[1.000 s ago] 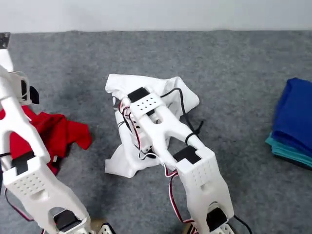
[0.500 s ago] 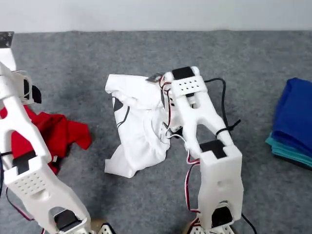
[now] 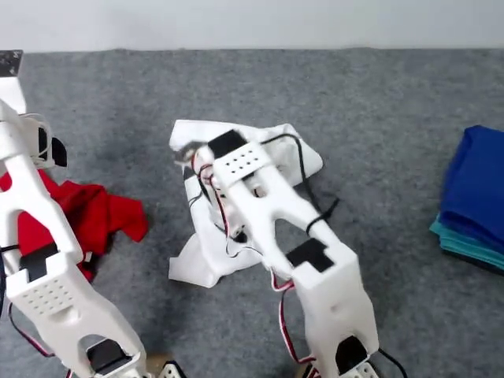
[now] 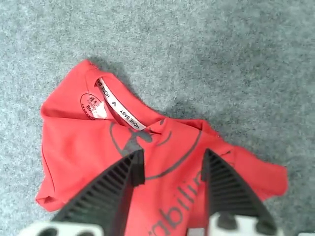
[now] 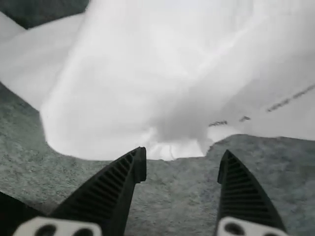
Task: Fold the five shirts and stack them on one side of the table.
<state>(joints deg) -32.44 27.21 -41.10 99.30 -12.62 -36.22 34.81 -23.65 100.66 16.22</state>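
White shirt (image 5: 147, 73), crumpled, perhaps cotton, below spread right fingers (image 5: 110, 189); left fingers (image 4: 108, 189) spread too.

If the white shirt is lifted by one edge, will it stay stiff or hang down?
Probably floppy: the white shirt lies crumpled in soft folds, so it would likely hang. Thin-looking cloth suggests it is light.

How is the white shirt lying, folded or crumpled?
Crumpled: the white shirt lies bunched, with uneven edges and no neat fold.

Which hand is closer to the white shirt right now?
Right. The right hand hovers open at the edge of the white shirt; the left hand hangs over the red shirt.
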